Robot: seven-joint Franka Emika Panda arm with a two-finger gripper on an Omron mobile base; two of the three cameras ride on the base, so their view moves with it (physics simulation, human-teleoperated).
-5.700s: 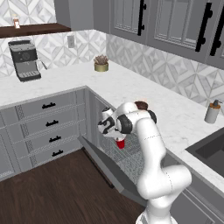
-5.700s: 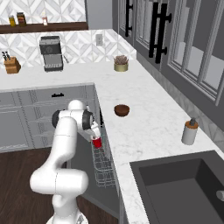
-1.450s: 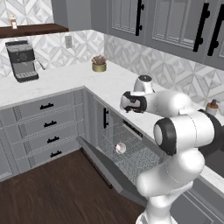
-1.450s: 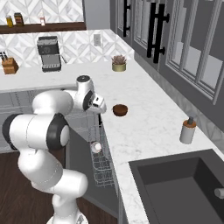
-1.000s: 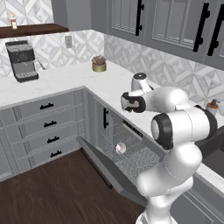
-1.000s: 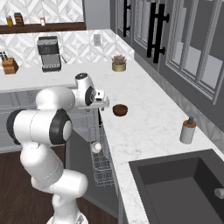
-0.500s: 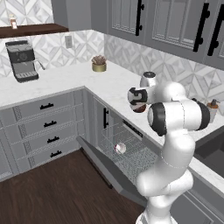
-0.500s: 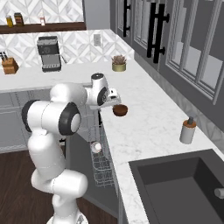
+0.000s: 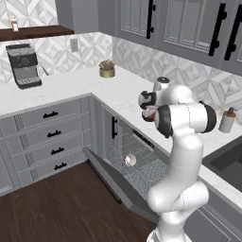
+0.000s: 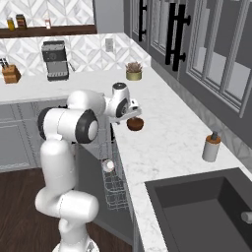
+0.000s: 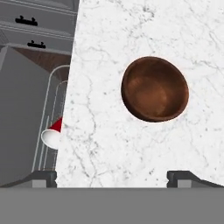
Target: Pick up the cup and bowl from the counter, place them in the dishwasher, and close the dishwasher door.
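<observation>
Since a moment ago the fingers (image 11: 111,175), spread apart and empty, seem to have swung over the bowl (image 11: 155,89).

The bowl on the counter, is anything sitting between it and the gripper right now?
Nothing visible does. In the hand view the bowl sits alone on bare counter ahead of the gripper, whose fingertips are spread wide. The cup already lies off to the side, in the dishwasher rack.

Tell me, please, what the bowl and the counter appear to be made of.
The bowl looks like wood with a smooth finish: dark reddish-brown with faint grain-like streaks inside. The counter looks like polished white marble, judging by its irregular grey veins, though it may be an imitation.
</observation>
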